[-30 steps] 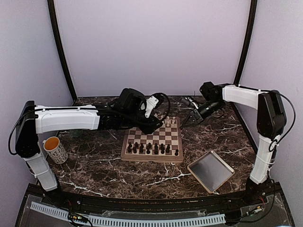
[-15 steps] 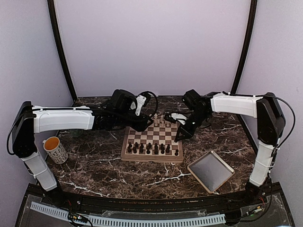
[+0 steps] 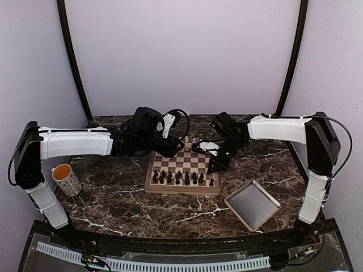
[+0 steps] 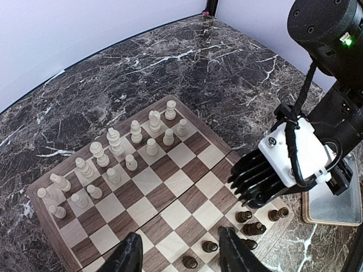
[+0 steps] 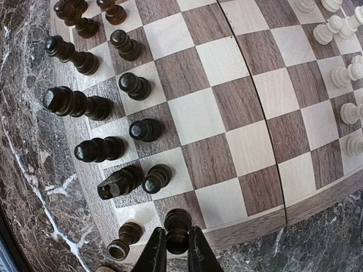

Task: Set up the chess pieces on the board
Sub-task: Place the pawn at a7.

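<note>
Right gripper (image 5: 174,252): fingers pressed in on a dark pawn (image 5: 177,222), one on each side of it. The pawn's long axis stood upright, straight below the wrist. It sat over the last square of the pawn row, at the board's (image 5: 195,116) right near corner. We could not tell whether its base touched the wood. We judged the coming move a short one: straight down, or simply a release, with no sideways travel needed.

Left gripper (image 4: 181,255): fingers spread, nothing between them, hovering above the board's middle on the dark side. The right arm was plainly the nearer one to that corner (it already had the piece).

Counts, working outward:
- dark chessmen (image 5: 133,85): two rows along the near edge. About thirteen showed in the right wrist view, with more cut off at the frame edge, so we had no firm total.
- cream chessmen (image 4: 131,162): sixteen, in two rows on the far side.
- one mug (image 3: 67,180), well left of the board.
- one tray (image 3: 252,205), on the table (image 3: 113,209) to the board's right and nearer the arm bases.
</note>
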